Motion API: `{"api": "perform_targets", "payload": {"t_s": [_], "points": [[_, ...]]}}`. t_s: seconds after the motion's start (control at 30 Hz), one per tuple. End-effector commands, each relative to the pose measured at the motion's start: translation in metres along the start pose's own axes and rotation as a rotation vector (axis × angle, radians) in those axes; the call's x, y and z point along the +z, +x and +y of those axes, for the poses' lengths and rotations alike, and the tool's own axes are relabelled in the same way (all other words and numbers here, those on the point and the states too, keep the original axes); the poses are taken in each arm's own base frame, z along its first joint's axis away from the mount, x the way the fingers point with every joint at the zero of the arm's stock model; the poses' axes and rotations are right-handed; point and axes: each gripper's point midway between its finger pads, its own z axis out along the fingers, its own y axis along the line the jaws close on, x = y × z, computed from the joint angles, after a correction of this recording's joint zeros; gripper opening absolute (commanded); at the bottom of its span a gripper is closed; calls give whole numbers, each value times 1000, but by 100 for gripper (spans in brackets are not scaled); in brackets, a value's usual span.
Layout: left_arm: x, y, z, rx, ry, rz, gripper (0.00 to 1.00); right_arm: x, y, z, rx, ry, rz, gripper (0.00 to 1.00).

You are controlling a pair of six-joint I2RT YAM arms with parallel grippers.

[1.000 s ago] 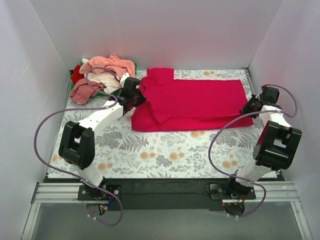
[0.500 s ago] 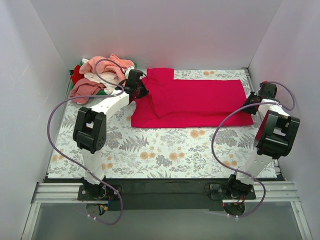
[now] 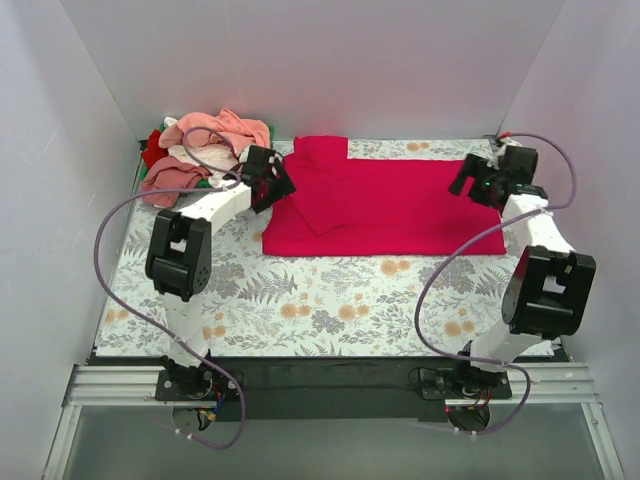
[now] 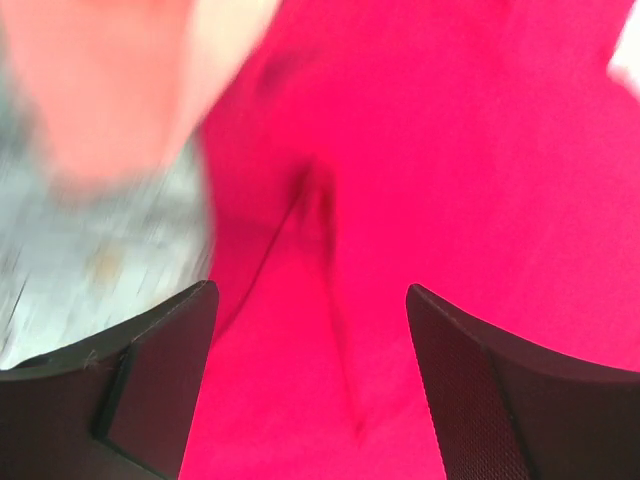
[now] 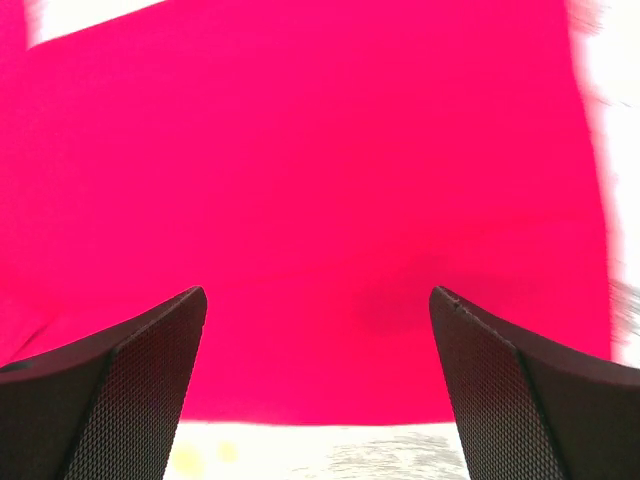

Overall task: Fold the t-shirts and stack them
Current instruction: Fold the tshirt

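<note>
The crimson-magenta t-shirt [image 3: 400, 210] lies flat across the back middle of the table, with a sleeve folded over its left part. My left gripper [image 3: 283, 188] hovers over its left edge, open, with only crimson cloth [image 4: 450, 150] below the gap [image 4: 309, 290]. My right gripper [image 3: 462, 184] is above the shirt's right end, open wide and empty [image 5: 318, 292] over the cloth [image 5: 300, 150]. More t-shirts, salmon pink, dusty pink, white and red, sit in a crumpled pile [image 3: 205, 150] at the back left.
The floral tablecloth [image 3: 330, 300] covers the table in front of the shirt. White walls close in the back and both sides. A blurred salmon pink shirt [image 4: 100, 80] shows at the upper left of the left wrist view.
Both grippers went from shut to open and let go of the crimson shirt. The right gripper moved back and leftward over the shirt. The left arm moved down.
</note>
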Motion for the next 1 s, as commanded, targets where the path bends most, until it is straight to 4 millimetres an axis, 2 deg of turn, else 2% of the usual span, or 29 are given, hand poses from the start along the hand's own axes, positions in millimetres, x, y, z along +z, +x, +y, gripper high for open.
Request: {"api": "perform_targets", "payload": {"t_s": [0.0,0.03,0.07,0.1,0.13,0.17,0.2,0.23,0.3,0.33,0.37,0.4,0.43,0.47,0.5,0.53,0.57,0.6,0.63,0.7,0.77,0.97], "points": [[-60,3,-13,-58,129,-9,75,-13,25,75,-217,-138,3,98],[-56,35,11,-65,102,49,76,-12,49,112,-303,-216,38,98],[-69,29,1,-73,169,16,77,-9,60,129,-402,-264,41,98],[-73,44,0,-78,212,65,78,-8,66,150,-467,-318,22,98],[-72,65,12,-76,211,111,79,-12,85,187,-567,-412,29,98],[-74,67,6,-75,252,114,80,-6,96,202,-642,-452,39,98],[-71,72,10,-84,242,127,81,-5,104,218,-677,-489,43,98],[-69,77,13,-85,237,142,81,-9,117,246,-719,-554,52,98],[-63,85,17,-88,226,165,81,1,128,281,-753,-628,72,96],[-62,88,17,-91,229,178,81,0,143,301,-776,-683,94,94],[-60,91,20,-91,220,182,81,12,148,316,-786,-700,105,89],[-57,93,24,-95,207,184,81,17,154,324,-791,-708,118,86],[-55,96,27,-95,196,188,81,29,174,330,-810,-705,159,82],[-54,99,32,-96,180,196,81,33,180,335,-817,-701,173,77],[-53,102,35,-95,170,200,81,36,176,345,-825,-704,155,74],[-52,105,39,-95,158,203,81,36,184,353,-838,-719,168,70],[-51,106,44,-94,139,197,81,44,195,352,-838,-719,199,60],[-50,112,51,-96,120,206,81,45,194,360,-839,-730,194,56],[-50,112,54,-100,108,205,81,51,204,361,-845,-732,214,54],[-48,118,63,-98,81,216,81,53,210,362,-850,-729,234,47],[-49,119,67,-100,70,216,81,57,216,363,-859,-721,244,45],[-50,122,77,-100,36,211,81,73,233,342,-883,-618,300,42]]}}
